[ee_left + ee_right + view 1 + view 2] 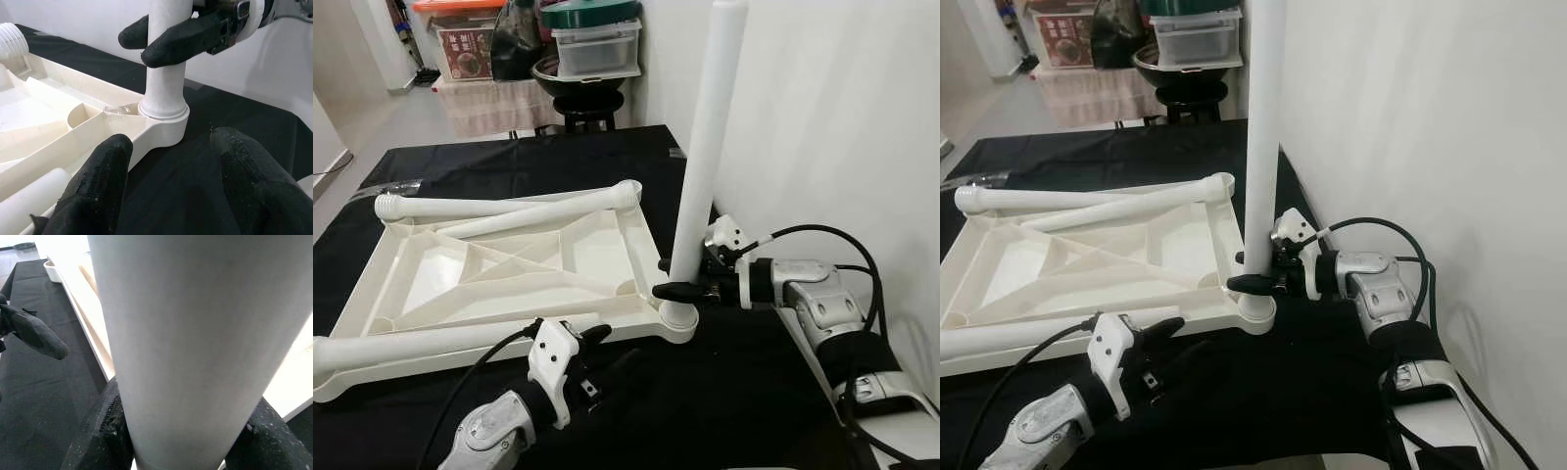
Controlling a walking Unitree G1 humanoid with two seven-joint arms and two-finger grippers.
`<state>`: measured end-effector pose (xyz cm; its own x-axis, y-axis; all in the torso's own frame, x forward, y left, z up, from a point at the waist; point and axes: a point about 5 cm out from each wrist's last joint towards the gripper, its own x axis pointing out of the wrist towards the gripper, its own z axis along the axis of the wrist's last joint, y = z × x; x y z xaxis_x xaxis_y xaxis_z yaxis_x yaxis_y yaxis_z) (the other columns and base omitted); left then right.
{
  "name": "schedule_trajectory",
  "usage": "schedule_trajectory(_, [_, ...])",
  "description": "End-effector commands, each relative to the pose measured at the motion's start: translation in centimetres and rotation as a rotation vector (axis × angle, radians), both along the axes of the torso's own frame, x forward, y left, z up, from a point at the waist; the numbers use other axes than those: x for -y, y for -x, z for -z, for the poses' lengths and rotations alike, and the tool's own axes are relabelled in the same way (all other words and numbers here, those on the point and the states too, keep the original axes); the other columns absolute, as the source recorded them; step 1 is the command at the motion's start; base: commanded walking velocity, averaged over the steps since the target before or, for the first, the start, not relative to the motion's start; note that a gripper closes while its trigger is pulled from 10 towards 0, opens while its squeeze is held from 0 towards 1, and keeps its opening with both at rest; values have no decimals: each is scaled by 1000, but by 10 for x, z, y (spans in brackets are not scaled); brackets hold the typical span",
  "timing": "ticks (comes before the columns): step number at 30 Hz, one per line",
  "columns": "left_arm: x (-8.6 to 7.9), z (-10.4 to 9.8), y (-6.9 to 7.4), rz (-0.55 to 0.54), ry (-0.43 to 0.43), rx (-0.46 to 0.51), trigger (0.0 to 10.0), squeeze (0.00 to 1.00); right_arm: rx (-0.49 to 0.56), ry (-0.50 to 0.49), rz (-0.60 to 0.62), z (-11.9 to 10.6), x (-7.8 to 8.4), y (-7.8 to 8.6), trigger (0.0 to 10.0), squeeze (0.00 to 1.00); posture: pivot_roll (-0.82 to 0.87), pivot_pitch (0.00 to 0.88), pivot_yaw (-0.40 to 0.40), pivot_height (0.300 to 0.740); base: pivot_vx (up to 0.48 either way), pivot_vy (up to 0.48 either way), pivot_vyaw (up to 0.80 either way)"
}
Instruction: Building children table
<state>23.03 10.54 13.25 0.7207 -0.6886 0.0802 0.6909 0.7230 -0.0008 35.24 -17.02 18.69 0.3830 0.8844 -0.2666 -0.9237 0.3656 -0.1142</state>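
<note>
The right hand (690, 286) is clamped low on the upright leg (707, 147), seated in the upturned tabletop's (509, 269) corner socket on the desk (734, 392). The left hand (597, 357) hovers apart nearby. Next, probably twist it tight.

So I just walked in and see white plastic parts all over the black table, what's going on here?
The robot is putting together a small table. The white tabletop lies upside down on the black cloth. The right gripper is shut on an upright leg standing in the corner socket. The left gripper hovers open near that corner. Other legs lie loose on the tabletop.
</note>
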Motion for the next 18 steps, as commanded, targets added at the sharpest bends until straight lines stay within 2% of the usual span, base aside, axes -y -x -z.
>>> schedule_trajectory(1, [-1, 4, 1, -3, 14, -14, 10000, 0, 22, -14, 38, 0, 2, -1, 0, 0, -81, 73, -7, 740, 0, 0, 0])
schedule_trajectory(2, [-1, 4, 1, -3, 14, -14, 10000, 0, 22, -14, 38, 0, 2, -1, 0, 0, -81, 73, -7, 740, 0, 0, 0])
schedule_trajectory(3, [-1, 3, 1, -2, 18, -13, 10000, 0, 34, -21, 96, 6, 6, 3, 0, 0, -86, 84, -8, 740, 0, 0, 0])
schedule_trajectory(4, [-2, 3, 1, 0, 22, -12, 10000, 0, 26, -56, 230, 23, -3, 18, 0, 0, -87, 104, -8, 740, 0, 0, 0])
schedule_trajectory(5, [-5, 2, 1, 1, 25, -12, 10000, 0, 3, -138, 510, 47, -19, 35, 0, 0, -102, 124, -4, 740, 0, 0, 0])
schedule_trajectory(6, [-5, 2, 1, 1, 25, -12, 10000, 0, 3, -138, 510, 47, -19, 35, 0, 0, -102, 124, -4, 740, 0, 0, 0])
schedule_trajectory(7, [-7, 1, 1, 1, 27, -11, 10000, 0, -70, -172, 703, 69, -31, 59, 0, 0, -112, 131, 6, 740, 0, 0, 0])
schedule_trajectory(8, [-7, 1, 1, 1, 27, -11, 10000, 0, -70, -172, 703, 69, -31, 59, 0, 0, -112, 131, 6, 740, 0, 0, 0])
schedule_trajectory(9, [-8, 0, 1, 2, 28, -10, 10000, 0, -123, -187, 820, 81, -38, 75, 0, 0, -116, 142, 12, 740, 0, 0, 0])
schedule_trajectory(12, [-10, 2, 0, 11, 21, -15, 10000, 0, -70, -167, 787, 75, -42, 70, 0, 0, -131, 138, 42, 740, 0, 0, 0])
schedule_trajectory(14, [-10, 3, -1, 32, 19, -23, 10000, 0, -58, -103, 677, 77, -41, 59, 0, 0, -106, 137, 31, 740, 0, 0, 0])
schedule_trajectory(17, [-11, 4, -2, 36, 17, -26, 10000, 0, -33, -82, 628, 75, -46, 54, 0, 0, -116, 130, 37, 740, 0, 0, 0])
schedule_trajectory(18, [-12, 4, -1, 30, 20, -23, 10000, 0, -18, -86, 624, 73, -48, 49, 10000, 0, -113, 128, 38, 740, 0, 0, 0])
